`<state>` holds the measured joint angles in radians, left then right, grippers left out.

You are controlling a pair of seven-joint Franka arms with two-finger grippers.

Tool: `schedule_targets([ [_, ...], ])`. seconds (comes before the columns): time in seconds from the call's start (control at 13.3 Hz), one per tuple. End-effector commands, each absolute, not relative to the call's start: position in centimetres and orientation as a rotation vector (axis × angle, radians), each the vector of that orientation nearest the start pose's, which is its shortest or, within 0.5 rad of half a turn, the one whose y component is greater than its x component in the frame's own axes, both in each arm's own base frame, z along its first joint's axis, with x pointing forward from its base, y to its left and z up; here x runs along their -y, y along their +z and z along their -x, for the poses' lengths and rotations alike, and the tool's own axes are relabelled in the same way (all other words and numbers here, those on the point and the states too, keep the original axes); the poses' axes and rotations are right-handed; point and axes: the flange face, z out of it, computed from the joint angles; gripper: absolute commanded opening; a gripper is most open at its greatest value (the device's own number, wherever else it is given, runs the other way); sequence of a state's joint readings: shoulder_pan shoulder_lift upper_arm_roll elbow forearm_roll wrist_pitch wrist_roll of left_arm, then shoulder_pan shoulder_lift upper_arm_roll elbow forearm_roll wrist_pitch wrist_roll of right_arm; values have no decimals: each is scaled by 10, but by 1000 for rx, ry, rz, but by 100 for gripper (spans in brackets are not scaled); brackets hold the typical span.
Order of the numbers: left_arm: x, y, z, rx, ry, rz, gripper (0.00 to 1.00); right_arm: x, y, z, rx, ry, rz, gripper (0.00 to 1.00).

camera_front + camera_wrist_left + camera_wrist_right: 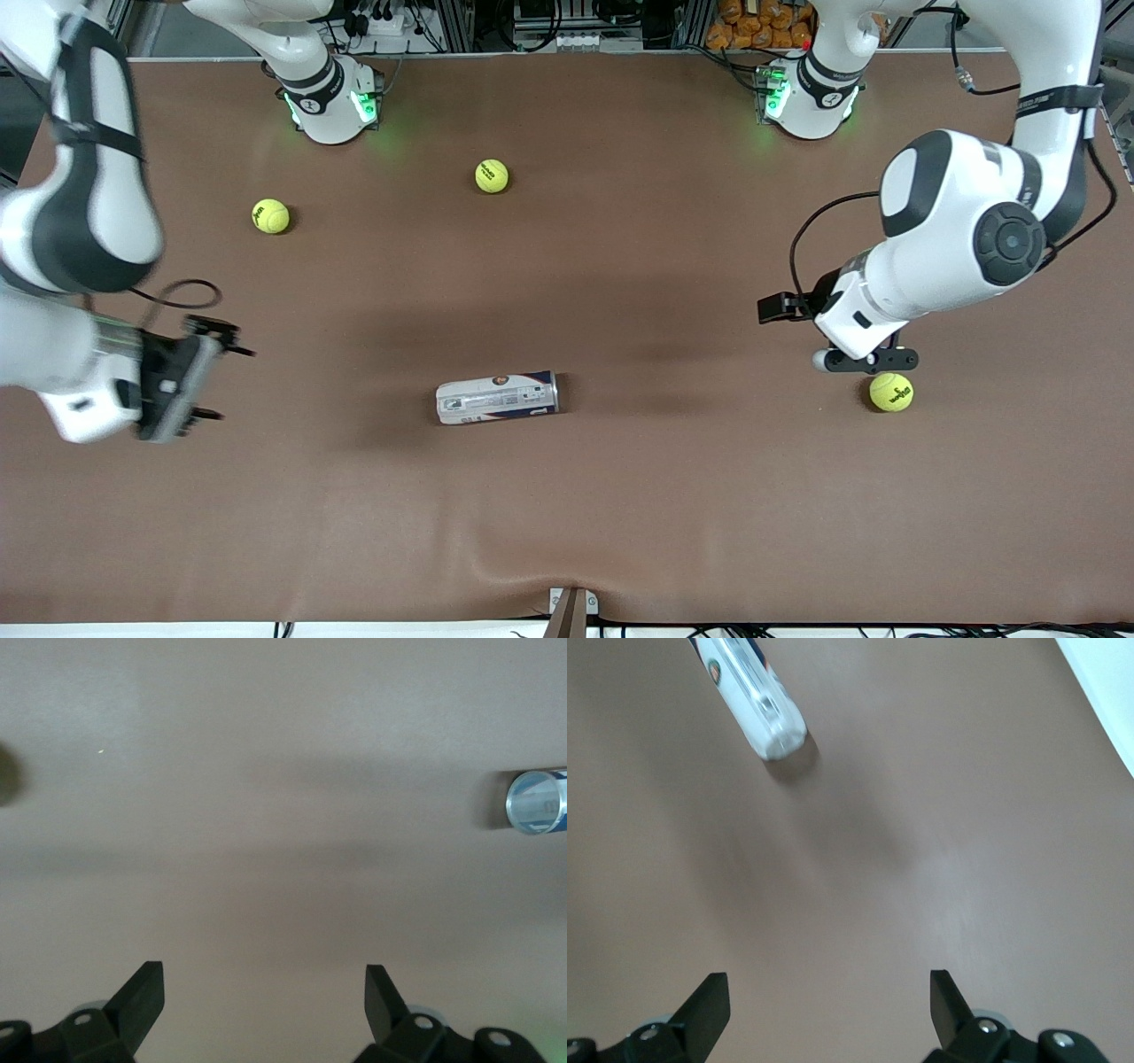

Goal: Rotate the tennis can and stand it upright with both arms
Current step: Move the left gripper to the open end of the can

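Note:
The tennis can (498,397) lies on its side on the brown table, about midway between the two arms' ends. My left gripper (769,308) hangs open over bare table toward the left arm's end, with the can's metal-rimmed open end (535,802) off to the side. Nothing is between its fingers (263,979). My right gripper (232,383) is open over bare table toward the right arm's end, well apart from the can. The can's white closed end (753,691) shows in the right wrist view, and that gripper (828,988) holds nothing.
A yellow tennis ball (891,392) sits on the table just under the left arm's wrist. Two more balls (270,215) (492,175) lie farther from the front camera, toward the right arm's base. The table's white front edge (1107,691) shows in the right wrist view.

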<state>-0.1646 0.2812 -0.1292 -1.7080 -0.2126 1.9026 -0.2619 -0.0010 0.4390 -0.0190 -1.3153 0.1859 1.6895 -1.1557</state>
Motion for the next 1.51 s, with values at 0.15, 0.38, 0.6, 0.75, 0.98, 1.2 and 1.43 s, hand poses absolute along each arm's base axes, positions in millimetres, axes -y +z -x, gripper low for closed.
schedule_targets([
  [0.15,220,383,-607,255,261,3434,100,24,563,-646,1420,-126,2648,100],
  [0.38,244,358,-609,407,286,3455,100,30,606,-610,1160,-30,2781,100],
  [0.6,265,330,-613,657,386,3549,100,43,637,-577,841,51,2905,100],
  [0.75,285,319,-611,877,476,3619,100,47,667,-552,646,54,2994,100],
  [0.98,289,295,-613,1127,628,3632,100,56,702,-507,361,53,3114,100],
  [1.2,291,271,-614,1298,759,3648,100,53,703,-485,-76,214,3116,100],
  [1.43,295,249,-614,1307,786,3756,100,31,705,-486,-352,219,3112,100],
])
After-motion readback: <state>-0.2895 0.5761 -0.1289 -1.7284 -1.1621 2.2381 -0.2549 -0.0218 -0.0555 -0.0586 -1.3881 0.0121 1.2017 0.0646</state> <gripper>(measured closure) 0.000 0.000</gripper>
